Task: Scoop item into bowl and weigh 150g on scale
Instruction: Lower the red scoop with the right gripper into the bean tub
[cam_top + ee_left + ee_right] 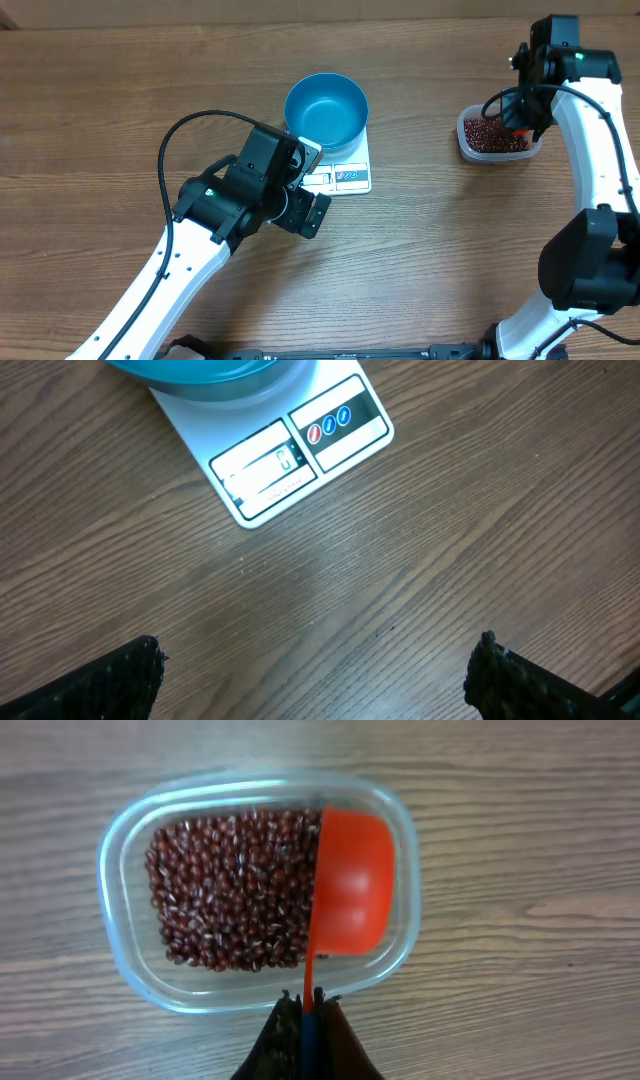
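Observation:
The blue bowl (326, 108) stands on the white scale (352, 180), whose display and button panel (300, 445) show in the left wrist view below the bowl's rim (200, 372). My left gripper (320, 655) hovers open over bare wood just in front of the scale, its fingertips (135, 670) far apart and nothing between them. Dark red-brown beans (230, 885) fill a clear plastic tub (135, 960) at the right. My right gripper (308, 1005) is shut on the thin handle of an orange-red scoop (350, 880), whose cup sits over the tub's right end. No beans show on the scoop.
The tub (495, 150) sits at the far right of the wooden table, well apart from the scale. The left arm (215, 205) with its black cable reaches in from the lower left, and the right arm (590, 150) runs down the right edge.

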Controlling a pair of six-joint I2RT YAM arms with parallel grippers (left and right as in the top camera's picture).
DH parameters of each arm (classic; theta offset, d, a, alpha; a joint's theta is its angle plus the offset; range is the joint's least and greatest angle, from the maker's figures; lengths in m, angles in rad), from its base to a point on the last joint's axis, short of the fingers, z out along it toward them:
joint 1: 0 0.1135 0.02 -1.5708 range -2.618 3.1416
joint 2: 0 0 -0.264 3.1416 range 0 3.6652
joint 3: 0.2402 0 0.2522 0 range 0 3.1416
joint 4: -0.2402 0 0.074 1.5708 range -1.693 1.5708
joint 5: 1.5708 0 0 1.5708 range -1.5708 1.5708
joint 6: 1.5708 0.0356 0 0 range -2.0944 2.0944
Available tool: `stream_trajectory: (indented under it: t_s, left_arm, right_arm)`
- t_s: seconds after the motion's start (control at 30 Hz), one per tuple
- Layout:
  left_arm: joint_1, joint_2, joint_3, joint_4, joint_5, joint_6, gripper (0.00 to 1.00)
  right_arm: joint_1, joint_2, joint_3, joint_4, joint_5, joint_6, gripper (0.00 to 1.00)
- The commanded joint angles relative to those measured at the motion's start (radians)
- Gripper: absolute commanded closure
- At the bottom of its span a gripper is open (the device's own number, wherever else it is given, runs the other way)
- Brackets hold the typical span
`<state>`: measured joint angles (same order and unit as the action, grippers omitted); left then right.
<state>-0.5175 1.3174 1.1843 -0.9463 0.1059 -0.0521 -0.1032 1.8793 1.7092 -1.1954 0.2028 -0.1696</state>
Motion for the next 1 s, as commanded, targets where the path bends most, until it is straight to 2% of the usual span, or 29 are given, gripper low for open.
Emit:
stream_trajectory:
  t_s: [0.0, 0.43, 0.97]
  left_arm:
    - [-0.005, -0.003, 0.003, 0.002, 0.017, 0.001, 0.00]
    - [-0.005, -0.003, 0.003, 0.002, 0.017, 0.001, 0.00]
    - [-0.005, -0.003, 0.003, 0.002, 0.017, 0.001, 0.00]
  right_arm:
    - [0.004, -0.003, -0.029, 0.016, 0.026, -0.019, 0.96]
    - [0.004, 0.012, -0.088, 0.101, 0.032, -0.043, 0.97]
    - [0.004, 0.074, -0.088, 0.056, -0.057, -0.047, 0.96]
